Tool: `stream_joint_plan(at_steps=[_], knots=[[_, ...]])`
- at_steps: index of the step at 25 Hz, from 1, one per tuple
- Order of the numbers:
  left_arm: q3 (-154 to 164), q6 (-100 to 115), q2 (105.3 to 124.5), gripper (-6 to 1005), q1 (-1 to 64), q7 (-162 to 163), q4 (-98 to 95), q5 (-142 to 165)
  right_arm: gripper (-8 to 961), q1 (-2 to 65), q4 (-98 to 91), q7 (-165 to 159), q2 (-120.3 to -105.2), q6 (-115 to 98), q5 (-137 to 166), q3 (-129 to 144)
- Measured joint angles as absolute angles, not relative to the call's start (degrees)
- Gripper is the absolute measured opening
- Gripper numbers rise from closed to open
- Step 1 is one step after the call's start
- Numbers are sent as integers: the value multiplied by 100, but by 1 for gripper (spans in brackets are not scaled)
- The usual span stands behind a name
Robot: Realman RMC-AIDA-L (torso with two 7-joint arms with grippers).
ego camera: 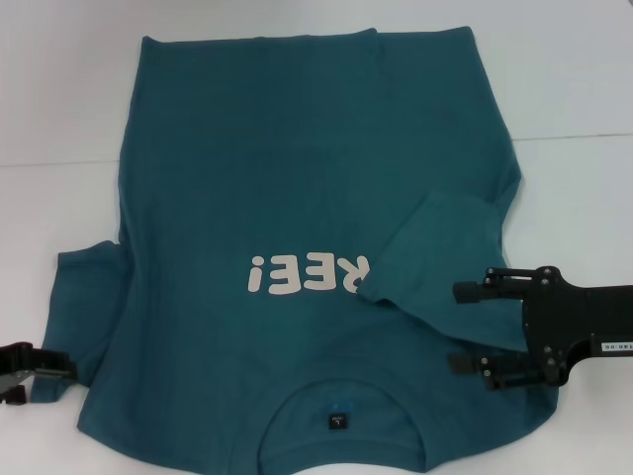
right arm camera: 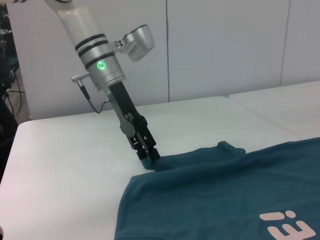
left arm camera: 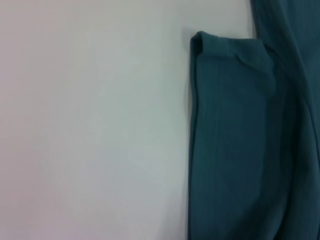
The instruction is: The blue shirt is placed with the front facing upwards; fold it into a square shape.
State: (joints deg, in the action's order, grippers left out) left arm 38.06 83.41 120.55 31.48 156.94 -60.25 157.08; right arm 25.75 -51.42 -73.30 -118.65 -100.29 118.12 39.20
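The blue shirt (ego camera: pixel 297 178) lies flat on the white table, front up, with its collar (ego camera: pixel 341 421) nearest me and cream letters (ego camera: pixel 312 274) across the chest. The sleeve on my right (ego camera: pixel 435 267) is folded inward over the chest and hides part of the lettering. My right gripper (ego camera: pixel 463 328) hovers open over that folded sleeve's end. At the outer edge of the other sleeve (ego camera: pixel 84 307), my left gripper (ego camera: pixel 61 369) is down. In the right wrist view the left gripper (right arm camera: pixel 151 159) is shut on that sleeve's hem (right arm camera: pixel 165 162). The left wrist view shows the sleeve (left arm camera: pixel 235 140) and much bare table beside it.
The white table (ego camera: pixel 574 69) extends beyond the shirt on all sides, and a seam (ego camera: pixel 584 134) runs across it at the far right. A pale wall (right arm camera: pixel 225 45) stands behind the table.
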Motion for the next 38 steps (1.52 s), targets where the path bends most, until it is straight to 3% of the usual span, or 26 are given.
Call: stream_joint_plan(at_steps=[23, 38], knots=[[3814, 8270, 12038, 780, 3444, 15687, -5658, 15685, 858, 2525, -5141, -7290, -11865, -10028, 11812, 3867], [3832, 8270, 12041, 699, 3440, 15667, -5650, 15681, 857, 2512, -5142, -7290, -11874, -10032, 11811, 3866]])
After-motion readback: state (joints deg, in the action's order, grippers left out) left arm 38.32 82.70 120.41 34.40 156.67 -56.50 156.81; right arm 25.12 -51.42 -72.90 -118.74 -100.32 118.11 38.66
